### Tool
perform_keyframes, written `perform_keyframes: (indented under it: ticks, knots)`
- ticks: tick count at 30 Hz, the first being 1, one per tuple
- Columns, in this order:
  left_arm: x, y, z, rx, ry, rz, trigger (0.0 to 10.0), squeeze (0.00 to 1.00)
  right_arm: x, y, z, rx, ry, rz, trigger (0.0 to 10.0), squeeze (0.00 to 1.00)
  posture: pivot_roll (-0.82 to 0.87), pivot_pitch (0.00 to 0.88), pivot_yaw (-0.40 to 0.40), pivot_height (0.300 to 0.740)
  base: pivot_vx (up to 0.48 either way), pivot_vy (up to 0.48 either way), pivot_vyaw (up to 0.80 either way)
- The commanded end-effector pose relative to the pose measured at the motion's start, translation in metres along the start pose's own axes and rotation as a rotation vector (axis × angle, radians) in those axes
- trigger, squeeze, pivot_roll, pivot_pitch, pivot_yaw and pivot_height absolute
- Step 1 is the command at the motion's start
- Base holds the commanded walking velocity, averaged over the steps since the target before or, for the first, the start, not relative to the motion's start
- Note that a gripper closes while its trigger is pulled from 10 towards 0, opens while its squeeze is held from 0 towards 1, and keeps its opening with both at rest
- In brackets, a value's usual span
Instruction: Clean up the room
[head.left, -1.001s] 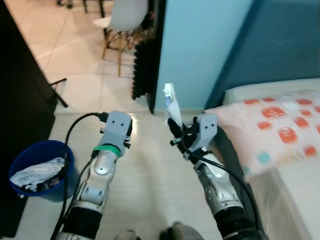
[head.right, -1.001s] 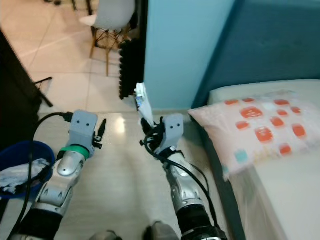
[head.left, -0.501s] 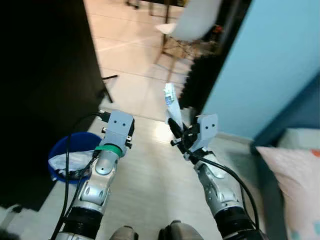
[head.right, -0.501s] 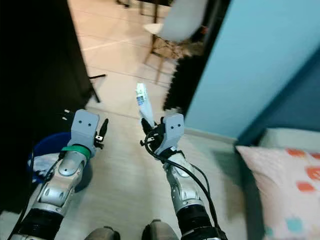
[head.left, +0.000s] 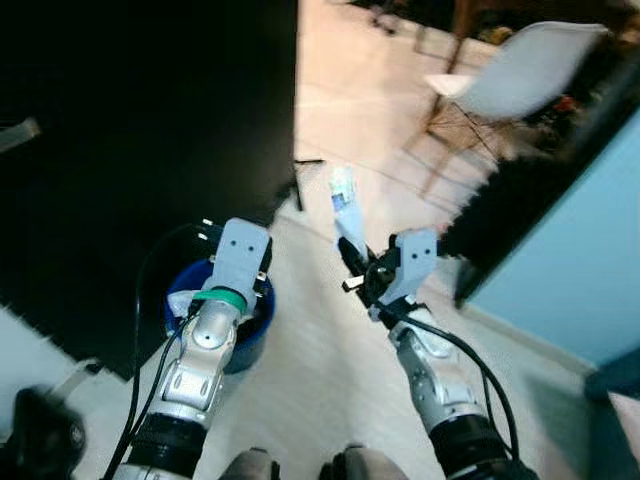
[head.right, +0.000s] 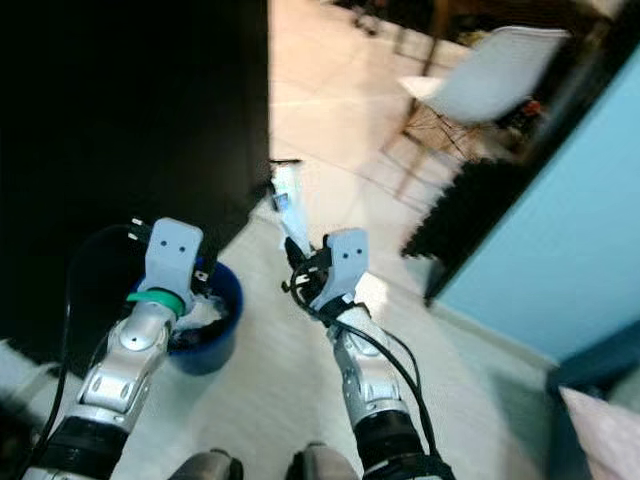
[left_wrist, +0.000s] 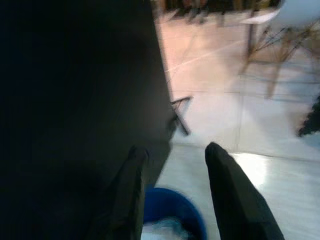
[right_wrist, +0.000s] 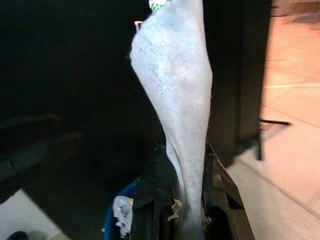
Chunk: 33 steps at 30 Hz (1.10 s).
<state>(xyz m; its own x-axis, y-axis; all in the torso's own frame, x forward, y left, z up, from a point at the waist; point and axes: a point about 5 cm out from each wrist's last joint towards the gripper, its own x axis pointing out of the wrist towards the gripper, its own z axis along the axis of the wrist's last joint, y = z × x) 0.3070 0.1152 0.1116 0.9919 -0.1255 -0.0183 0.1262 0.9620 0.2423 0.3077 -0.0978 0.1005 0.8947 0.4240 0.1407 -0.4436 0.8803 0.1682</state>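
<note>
Your view has swung off the bed, bringing the blue bin (head.left: 225, 318) to the lower left beneath the empty, parted left tool (left_wrist: 172, 165), so the wrapper (head.left: 347, 212) pinched upright in your right tool (head.left: 356, 268) at frame centre can likely drop soon.

Cam swung left since earlier: bed nearly gone, blue bin (head.left: 240, 335) now under left gripper (left_wrist: 172, 165).

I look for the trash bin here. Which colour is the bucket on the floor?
The bucket is blue, with crumpled white waste inside. The right eye view shows it best.
</note>
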Motion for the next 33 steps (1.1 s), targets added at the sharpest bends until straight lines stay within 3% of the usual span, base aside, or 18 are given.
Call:
perform_keyframes:
  ticks: [1,7,20,28,33]
  knots:
    - [-0.001,-0.003,-0.003,0.011,0.014,-0.013,10.0,0.00,-0.002,-0.002,-0.002,0.000,0.007,-0.008,10.0,0.00,0.05,0.000,-0.007,0.731,0.289,0.000,0.71]
    - [-0.001,-0.002,-0.003,0.013,0.014,-0.012,10.0,0.00,-0.002,-0.002,-0.002,0.000,0.009,-0.011,10.0,0.00,0.05,0.000,-0.007,0.731,0.293,0.000,0.67]
    - [0.001,-0.001,-0.004,0.017,0.017,-0.008,10.0,0.00,0.000,-0.006,-0.001,0.012,0.002,-0.044,10.0,0.00,0.05,0.000,-0.007,0.731,0.387,0.000,0.00]
    - [0.002,0.001,-0.006,0.024,0.028,-0.016,10.0,0.00,-0.002,-0.019,0.000,-0.014,0.001,-0.133,10.0,0.00,0.05,0.000,-0.003,0.731,0.329,0.000,0.00]
    - [0.000,-0.003,-0.010,0.033,0.049,-0.074,10.0,0.00,-0.003,-0.022,-0.001,-0.034,0.014,-0.144,10.0,0.00,0.05,0.000,-0.001,0.731,0.000,0.000,0.00]
